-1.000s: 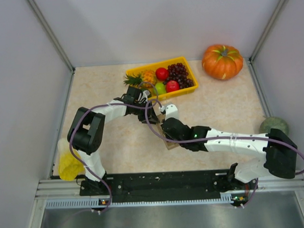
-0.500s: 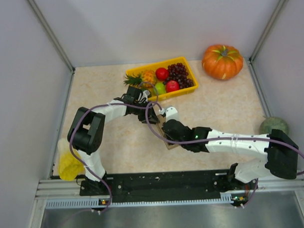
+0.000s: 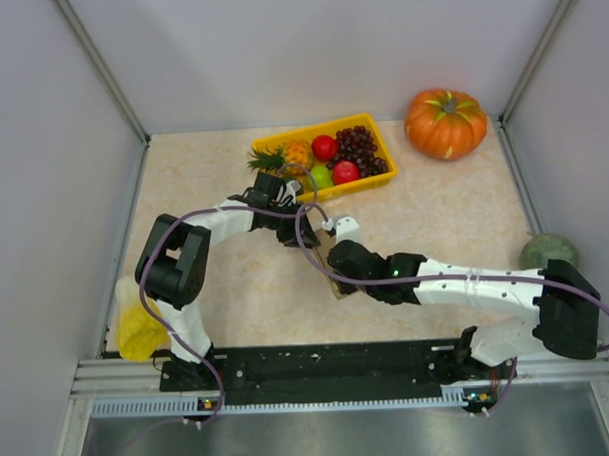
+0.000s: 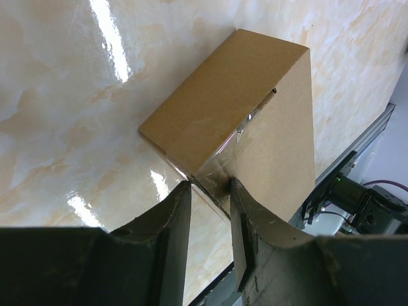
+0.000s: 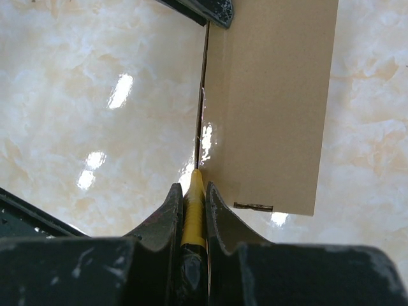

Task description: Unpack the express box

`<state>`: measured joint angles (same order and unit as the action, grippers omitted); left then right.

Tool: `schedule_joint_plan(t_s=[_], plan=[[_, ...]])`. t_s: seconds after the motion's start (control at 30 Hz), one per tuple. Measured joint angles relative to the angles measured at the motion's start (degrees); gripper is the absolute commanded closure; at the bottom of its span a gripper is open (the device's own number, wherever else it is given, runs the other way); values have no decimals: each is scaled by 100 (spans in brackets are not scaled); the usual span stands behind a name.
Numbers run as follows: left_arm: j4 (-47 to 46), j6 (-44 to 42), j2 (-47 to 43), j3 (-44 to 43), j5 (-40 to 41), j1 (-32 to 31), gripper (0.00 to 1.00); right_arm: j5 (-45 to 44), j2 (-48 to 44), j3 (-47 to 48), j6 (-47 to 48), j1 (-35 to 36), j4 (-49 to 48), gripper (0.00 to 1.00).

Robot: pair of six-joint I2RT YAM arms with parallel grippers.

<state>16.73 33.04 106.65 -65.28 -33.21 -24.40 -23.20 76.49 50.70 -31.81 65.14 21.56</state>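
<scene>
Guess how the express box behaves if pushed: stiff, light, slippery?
Probably light and apt to slide: the express box is plain cardboard with a glossy table under it. Its faces look flat and uncreased, so likely fairly stiff.

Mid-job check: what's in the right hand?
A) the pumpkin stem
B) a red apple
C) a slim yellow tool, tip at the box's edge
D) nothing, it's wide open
C: the right wrist view shows the right hand shut on a slim yellow tool, its tip at the edge of the express box.
</scene>
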Motion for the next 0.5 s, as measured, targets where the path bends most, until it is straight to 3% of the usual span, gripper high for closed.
schedule_joint_plan(t_s=[0.5], plan=[[-2,2,15,-9,-17,-39,66,83,-361,-9,-262,-2,564,100]])
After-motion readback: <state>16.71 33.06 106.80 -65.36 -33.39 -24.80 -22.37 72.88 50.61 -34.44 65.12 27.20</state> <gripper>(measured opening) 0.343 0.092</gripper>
